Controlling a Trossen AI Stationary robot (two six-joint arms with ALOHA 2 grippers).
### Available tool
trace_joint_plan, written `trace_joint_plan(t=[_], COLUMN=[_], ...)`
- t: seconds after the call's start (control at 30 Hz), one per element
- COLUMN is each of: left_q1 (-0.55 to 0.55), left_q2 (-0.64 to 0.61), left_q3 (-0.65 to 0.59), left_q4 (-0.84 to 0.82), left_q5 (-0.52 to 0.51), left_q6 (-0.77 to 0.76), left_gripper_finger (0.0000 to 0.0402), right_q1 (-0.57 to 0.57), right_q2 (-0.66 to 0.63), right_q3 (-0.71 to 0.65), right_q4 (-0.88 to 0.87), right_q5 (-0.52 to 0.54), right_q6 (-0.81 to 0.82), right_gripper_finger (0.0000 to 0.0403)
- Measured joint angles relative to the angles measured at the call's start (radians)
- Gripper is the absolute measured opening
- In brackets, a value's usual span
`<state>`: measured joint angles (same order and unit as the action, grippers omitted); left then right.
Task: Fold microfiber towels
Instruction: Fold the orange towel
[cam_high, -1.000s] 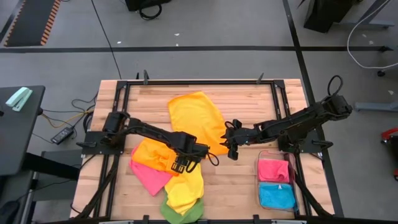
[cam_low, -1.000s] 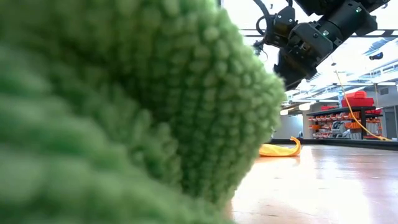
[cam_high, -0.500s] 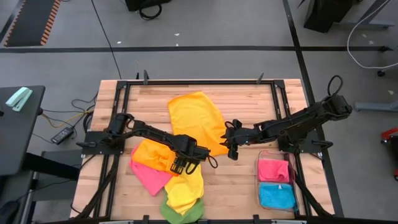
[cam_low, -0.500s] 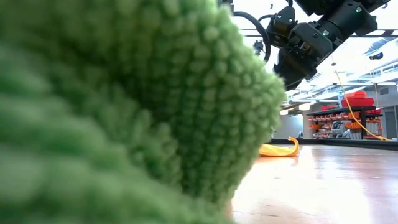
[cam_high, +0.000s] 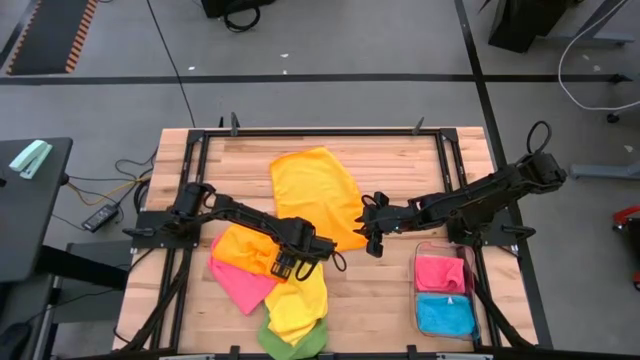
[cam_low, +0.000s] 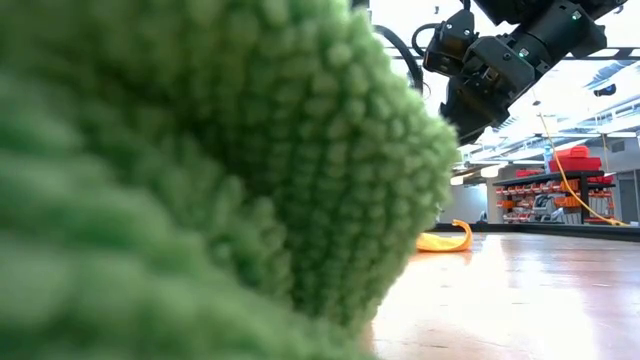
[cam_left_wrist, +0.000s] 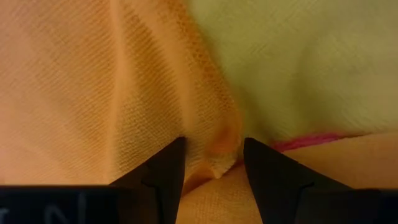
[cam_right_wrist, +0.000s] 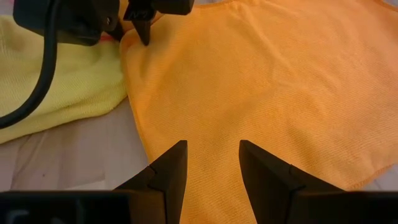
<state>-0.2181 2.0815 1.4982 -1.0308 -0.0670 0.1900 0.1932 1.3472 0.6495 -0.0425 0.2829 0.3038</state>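
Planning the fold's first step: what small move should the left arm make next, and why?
Probably close the left pincer: its open fingers straddle a raised orange towel fold, pressed into the heap. The right pincer hovers open over the spread orange towel.

My left gripper (cam_high: 288, 266) is pressing into heaped towels (cam_high: 262, 268) front-left | my right gripper (cam_high: 369, 238) is hovering beside the spread towel (cam_high: 315, 190) mid-table | bin (cam_high: 446, 290) is sitting front-right, holding two folded towels (cam_high: 443, 294)

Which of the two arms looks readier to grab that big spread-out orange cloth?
Probably the left. Its gripper is down with jaws apart at the corner of the spread orange microfiber towel, while the right gripper hovers higher above the cloth.
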Motion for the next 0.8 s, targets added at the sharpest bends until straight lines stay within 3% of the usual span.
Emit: trace_joint_plan(t=[0.5, 0.8], left_q1=[-0.011, -0.011], left_q2=[0.0, 0.0], left_q3=[0.0, 0.001], left_q4=[-0.007, -0.006], left_q5=[-0.026, -0.026], left_q6=[-0.002, -0.016], left_gripper_finger=[0.0169, 0.0089], right_q1=[0.0, 0.005], right_q2=[0.0, 0.0], right_q3=[0.0, -0.004], right_q4=[0.0, -0.025], right_q5=[0.0, 0.001], right_q6=[0.0, -0.053], right_gripper_finger=[0.0153, 0.0153])
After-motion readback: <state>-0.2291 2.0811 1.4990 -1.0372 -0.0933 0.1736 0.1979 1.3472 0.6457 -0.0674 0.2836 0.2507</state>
